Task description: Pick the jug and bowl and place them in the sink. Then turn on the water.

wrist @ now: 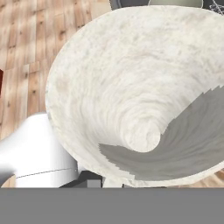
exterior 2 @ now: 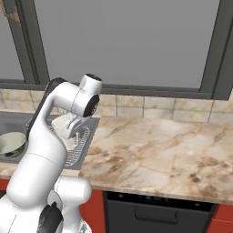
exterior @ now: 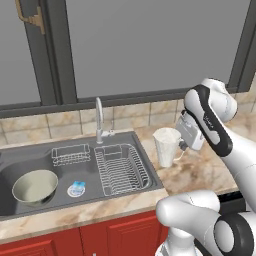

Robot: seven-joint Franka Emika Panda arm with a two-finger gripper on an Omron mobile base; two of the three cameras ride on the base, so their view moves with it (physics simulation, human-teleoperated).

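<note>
- Notably, the hand [exterior: 183, 145] was clenched on the jug [exterior: 167, 146], holding it upright just right of the sink [exterior: 30, 156], over the marbled surface [exterior: 200, 170].
- The bowl [exterior: 35, 187] lay inside the sink's left basin, beside the drain disc [exterior: 76, 188].

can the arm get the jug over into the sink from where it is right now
Probably yes. The gripper is shut on the jug, held above the counter just right of the sink. The bowl sits at the far left, leaving the wire rack side free.
</note>
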